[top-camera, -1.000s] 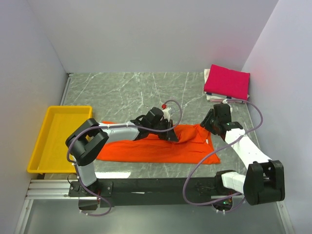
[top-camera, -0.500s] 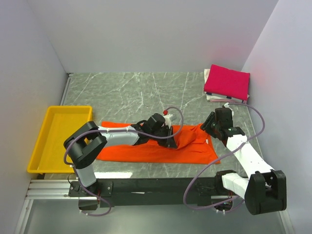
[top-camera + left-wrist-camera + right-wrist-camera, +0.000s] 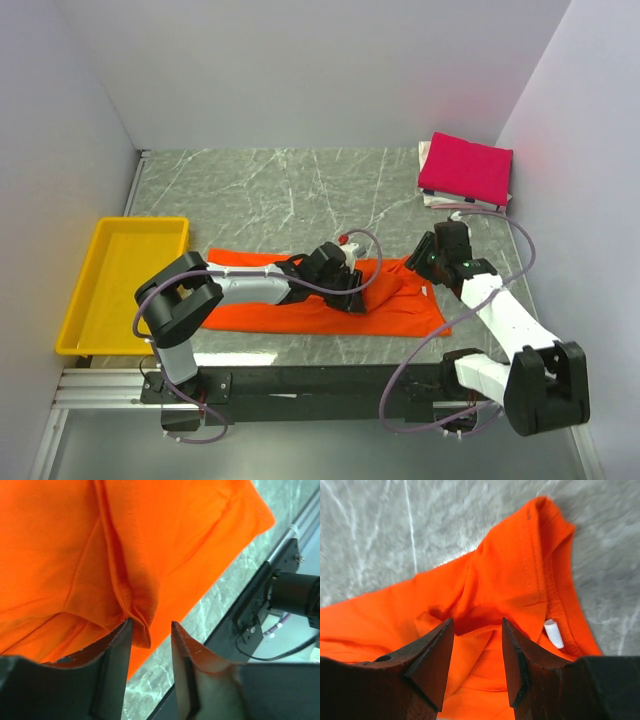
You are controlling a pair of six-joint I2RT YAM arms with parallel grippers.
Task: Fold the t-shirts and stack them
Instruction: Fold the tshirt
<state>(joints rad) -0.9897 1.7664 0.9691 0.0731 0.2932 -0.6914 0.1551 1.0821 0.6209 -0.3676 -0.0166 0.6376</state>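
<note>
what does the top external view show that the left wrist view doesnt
Only the top external: the yellow tray at the left, the folded magenta t-shirt in the far right corner, and the orange t-shirt spread out across the table. Only the left wrist: a stitched seam running into a bunched fold between the parted fingers of the left gripper. Both: orange cloth lying on the grey marble table.

The grey stone counter (image 3: 260, 190) holds three things. An orange t-shirt (image 3: 300, 310) lies spread along the near side. A yellow tray (image 3: 78, 290) sits at the left edge. A folded pink t-shirt (image 3: 465, 167) rests on something white (image 3: 428, 197) in the far right corner.
</note>
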